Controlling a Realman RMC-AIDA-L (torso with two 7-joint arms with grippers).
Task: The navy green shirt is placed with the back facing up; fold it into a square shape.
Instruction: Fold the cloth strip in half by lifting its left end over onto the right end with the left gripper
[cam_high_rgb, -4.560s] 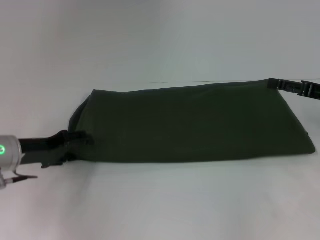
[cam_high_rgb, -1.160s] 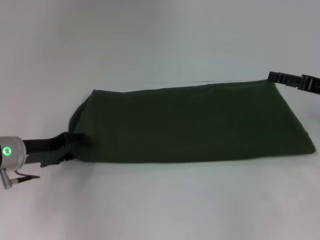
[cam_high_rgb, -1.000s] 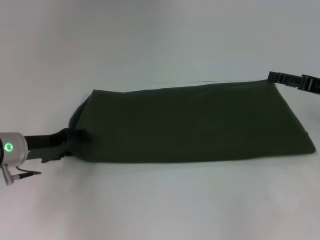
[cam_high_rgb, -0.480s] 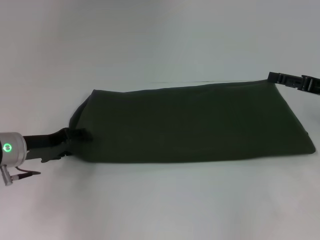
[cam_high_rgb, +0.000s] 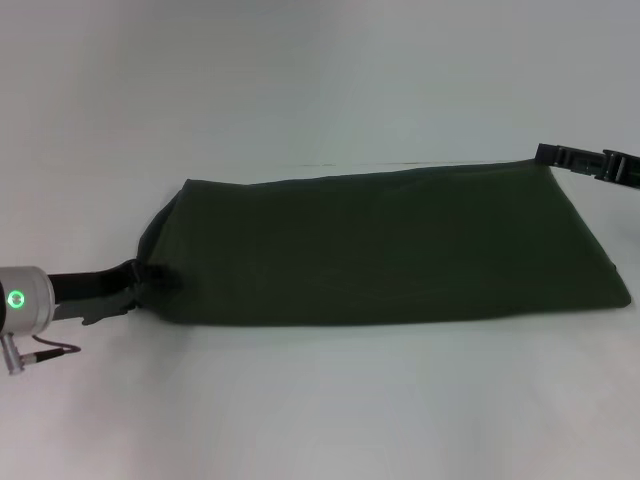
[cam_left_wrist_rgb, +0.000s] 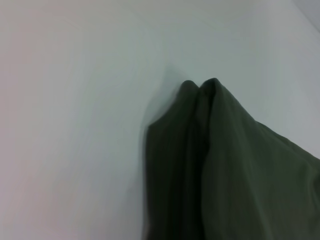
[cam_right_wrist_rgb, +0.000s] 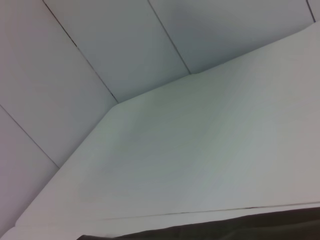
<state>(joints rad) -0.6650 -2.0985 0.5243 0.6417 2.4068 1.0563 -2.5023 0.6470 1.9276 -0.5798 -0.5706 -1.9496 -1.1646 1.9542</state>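
Note:
The navy green shirt (cam_high_rgb: 390, 245) lies on the white table (cam_high_rgb: 320, 400) folded into a long flat band running left to right. My left gripper (cam_high_rgb: 150, 280) sits low at the band's near-left corner, touching the cloth; dark gripper and dark cloth merge there. In the left wrist view the shirt (cam_left_wrist_rgb: 235, 175) rises to a bunched, creased point against the table. My right gripper (cam_high_rgb: 545, 155) hovers above the band's far-right corner, its black body reaching off the right edge. In the right wrist view, only a thin strip of the shirt (cam_right_wrist_rgb: 240, 229) shows, along the frame's edge.
White table surface (cam_right_wrist_rgb: 200, 150) surrounds the shirt on all sides. A pale panelled wall (cam_right_wrist_rgb: 125, 45) stands behind the table's far edge. My left arm's silver wrist with a green light (cam_high_rgb: 15, 298) sits at the near left.
The left gripper's tip has dropped slightly at the shirt's near-left corner over the last half second. The shirt and the right gripper have hardly moved.

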